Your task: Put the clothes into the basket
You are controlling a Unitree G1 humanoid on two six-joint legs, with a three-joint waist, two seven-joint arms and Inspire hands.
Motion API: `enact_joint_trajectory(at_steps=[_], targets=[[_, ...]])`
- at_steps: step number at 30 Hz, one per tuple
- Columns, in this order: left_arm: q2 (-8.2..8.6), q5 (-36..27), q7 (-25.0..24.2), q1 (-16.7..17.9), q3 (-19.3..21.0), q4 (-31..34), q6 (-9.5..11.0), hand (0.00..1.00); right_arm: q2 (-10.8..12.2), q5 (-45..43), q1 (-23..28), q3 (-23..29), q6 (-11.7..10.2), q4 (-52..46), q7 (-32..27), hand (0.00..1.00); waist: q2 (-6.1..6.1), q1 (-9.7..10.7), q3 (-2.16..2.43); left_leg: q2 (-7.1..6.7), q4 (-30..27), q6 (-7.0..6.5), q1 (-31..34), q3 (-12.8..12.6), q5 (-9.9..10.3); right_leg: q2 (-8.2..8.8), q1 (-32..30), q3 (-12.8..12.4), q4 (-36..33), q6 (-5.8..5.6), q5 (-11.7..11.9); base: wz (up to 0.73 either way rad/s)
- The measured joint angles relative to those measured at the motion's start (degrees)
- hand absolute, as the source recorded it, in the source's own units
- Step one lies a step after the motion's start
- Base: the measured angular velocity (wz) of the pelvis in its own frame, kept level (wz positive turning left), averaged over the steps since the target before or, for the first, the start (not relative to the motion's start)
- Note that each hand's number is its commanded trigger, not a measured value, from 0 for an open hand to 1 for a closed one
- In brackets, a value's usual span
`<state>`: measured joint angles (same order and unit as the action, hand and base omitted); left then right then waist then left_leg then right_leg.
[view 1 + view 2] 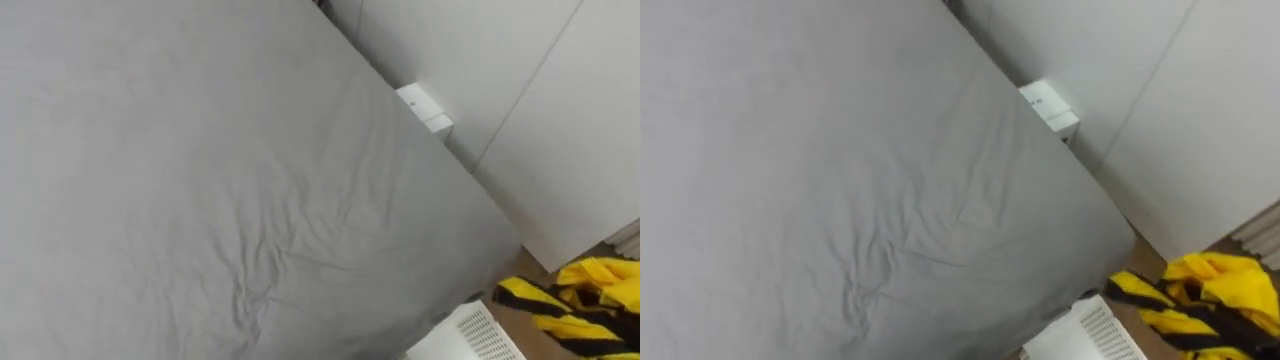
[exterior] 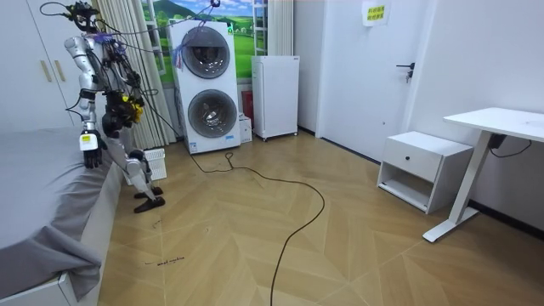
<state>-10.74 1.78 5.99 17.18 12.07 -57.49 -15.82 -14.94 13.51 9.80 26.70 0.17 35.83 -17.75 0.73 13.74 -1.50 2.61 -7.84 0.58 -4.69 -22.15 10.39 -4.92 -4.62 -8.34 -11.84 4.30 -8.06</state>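
A yellow garment with black stripes (image 1: 585, 305) shows at the lower right of the eye views, bunched up (image 1: 1200, 305). In the room view the same garment (image 2: 127, 107) hangs in front of my body at waist height, on my right side, where my right arm reaches. It covers the hand there. The white slatted basket (image 1: 470, 338) stands on the wooden floor just below the garment, by the bed's corner (image 2: 155, 163). My left hand (image 2: 89, 141) hangs low beside the bed's edge.
I stand at the corner of a bed with a grey sheet (image 1: 200, 180), next to white wardrobe doors (image 1: 560, 130). Stacked washing machines (image 2: 204, 85) and a white cabinet (image 2: 275, 95) stand behind. A white nightstand (image 2: 422, 168) and a desk (image 2: 501, 127) are at the room view's right.
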Motion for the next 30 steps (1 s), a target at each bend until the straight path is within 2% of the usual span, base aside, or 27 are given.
enact_joint_trajectory(at_steps=[3,7,8,10,12,13,14,15,17,20,21,22,23,30], targets=[[0.00,0.0,-0.1,0.0,-0.5,0.0,0.0,0.00,0.3,0.0,-0.8,0.1,0.0,2.1,1.0,1.00,0.57,0.2,0.03,0.24,-0.2,0.00,1.5,-1.5,0.0,-0.34,-2.2,-1.1,-0.9,-0.01,0.6,-0.20],[0.00,0.1,-0.1,-0.1,-1.8,0.3,0.0,0.00,0.2,-0.1,-1.3,0.4,0.0,2.7,2.0,1.00,1.85,0.4,0.03,0.51,-0.9,-0.19,3.1,-1.5,0.3,-0.52,-4.2,-1.8,-2.0,-0.28,0.9,-0.11],[0.01,0.1,-0.1,-0.4,-3.4,0.3,0.0,0.00,-0.3,-0.3,-2.2,0.4,-0.1,3.2,2.3,1.00,2.98,0.4,0.09,0.64,-1.0,-0.52,4.1,-1.5,0.8,-0.78,-5.5,-1.9,-2.3,-0.52,1.2,-0.11],[0.01,-0.1,-0.1,-1.2,-5.6,0.2,0.0,0.00,-1.0,-0.7,-4.3,0.4,-0.1,5.3,2.5,1.00,4.36,0.7,0.02,0.44,-1.1,-0.96,5.8,-1.5,1.2,-0.67,-8.0,-2.0,-3.9,-0.81,1.2,-0.06],[0.06,-0.3,-0.1,-1.9,-8.6,0.1,0.2,0.00,-1.2,-0.6,-5.8,0.4,-0.1,6.1,2.4,1.00,6.05,1.0,0.31,-0.24,-1.7,-1.38,8.1,-1.6,1.3,-0.19,-10.8,-2.2,-6.4,-1.28,0.8,-0.05],[0.07,-0.5,-0.1,-2.1,-9.1,0.1,0.4,0.00,-1.2,-0.6,-6.1,0.4,-0.1,6.1,2.3,1.00,6.43,1.1,0.31,-0.45,-1.8,-1.49,8.4,-1.6,1.2,-0.06,-11.4,-2.3,-7.0,-1.32,0.7,0.00],[0.04,-1.2,-0.1,-2.6,-9.3,0.0,1.6,0.00,-1.3,-0.6,-6.5,0.3,-0.1,6.4,1.9,1.00,7.05,1.1,0.35,-0.78,-2.0,-1.63,9.1,-1.6,1.1,0.15,-12.5,-2.4,-8.1,-1.44,0.4,-0.04],[0.05,-1.3,-0.1,-3.5,-9.7,-0.5,2.2,0.00,-1.6,-0.7,-7.2,-0.3,-0.1,6.9,1.3,1.00,7.34,1.1,0.20,-1.20,-2.0,-1.85,9.6,-1.6,1.0,0.34,-13.5,-2.7,-9.2,-1.57,0.0,-0.04],[0.13,-3.5,-0.1,-4.3,-10.4,-1.2,2.4,0.00,-2.3,-0.6,-8.5,-1.9,-0.6,8.5,0.9,1.00,8.26,1.1,0.49,-1.52,-2.2,-2.10,10.7,-2.1,0.8,0.63,-15.2,-2.9,-10.3,-1.77,-0.2,-0.06],[0.13,-7.1,-0.1,-4.7,-11.7,-1.2,3.3,0.00,-3.1,-0.6,-10.5,-3.9,-1.4,11.7,0.3,1.00,8.95,0.9,0.58,-1.69,-2.5,-2.35,12.3,-2.7,0.7,0.91,-17.2,-2.9,-11.1,-1.86,-0.2,-0.02],[0.13,-8.0,-0.1,-5.0,-11.9,-1.2,3.5,0.00,-3.3,-0.6,-11.2,-4.7,-1.4,12.4,0.2,0.83,9.11,0.6,0.58,-1.69,-2.5,-2.39,12.9,-2.9,0.7,0.90,-17.8,-3.0,-11.2,-1.96,-0.2,0.00],[0.12,-8.0,-0.1,-5.1,-12.2,-1.3,3.6,0.00,-3.4,-0.7,-11.5,-5.1,-1.6,12.9,0.2,0.56,9.23,0.6,0.64,-1.66,-2.6,-2.41,13.3,-3.0,0.7,0.91,-18.2,-3.0,-11.1,-1.96,-0.1,-0.05],[0.13,-8.0,-0.1,-5.4,-12.6,-1.4,3.6,0.00,-3.5,-0.6,-12.2,-5.3,-1.6,13.6,0.2,0.00,9.45,0.5,0.56,-1.58,-2.9,-2.47,13.9,-3.3,0.6,0.91,-18.7,-3.0,-11.1,-1.89,0.2,0.00],[-0.20,-9.1,0.0,-7.0,-15.7,-2.9,5.2,0.00,-4.0,1.4,-15.5,-8.0,-2.8,19.9,0.2,0.00,9.82,-0.3,0.51,-1.38,-3.5,-2.59,16.5,-2.7,0.5,1.06,-20.8,-2.3,-10.9,-1.66,0.4,0.04]])
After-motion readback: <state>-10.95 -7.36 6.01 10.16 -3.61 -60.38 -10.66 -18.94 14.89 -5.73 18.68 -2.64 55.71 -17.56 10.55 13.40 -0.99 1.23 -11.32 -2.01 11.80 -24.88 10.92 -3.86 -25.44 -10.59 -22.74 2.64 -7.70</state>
